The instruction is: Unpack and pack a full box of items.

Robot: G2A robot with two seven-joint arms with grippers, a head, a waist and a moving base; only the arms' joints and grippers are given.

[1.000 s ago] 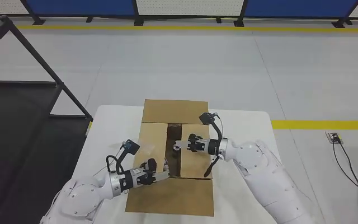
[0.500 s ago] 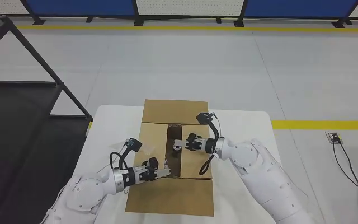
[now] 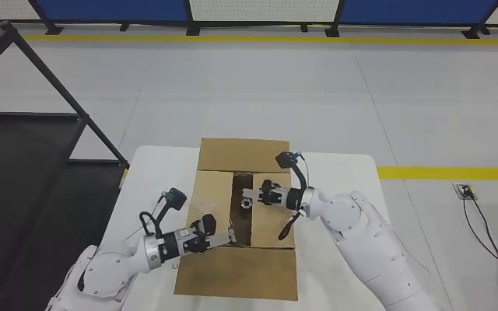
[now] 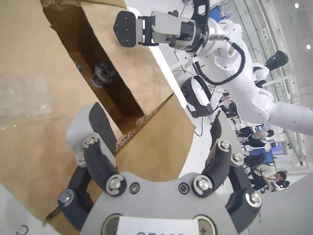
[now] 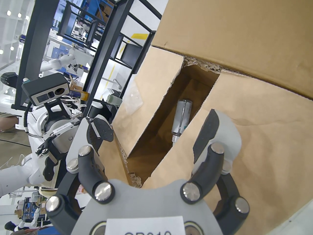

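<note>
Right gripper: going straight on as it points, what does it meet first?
The open right gripper points almost level across above the top slot of the cardboard box, so it would pass over the silver bottle lying inside; what comes first is unclear.

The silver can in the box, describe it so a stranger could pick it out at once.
On the white table stands a brown cardboard box whose top flaps leave a narrow gap. Down through that gap, deep inside the box, sits the silver can. It is a shiny metal cylinder with a narrow neck, amid plain brown cardboard.
</note>
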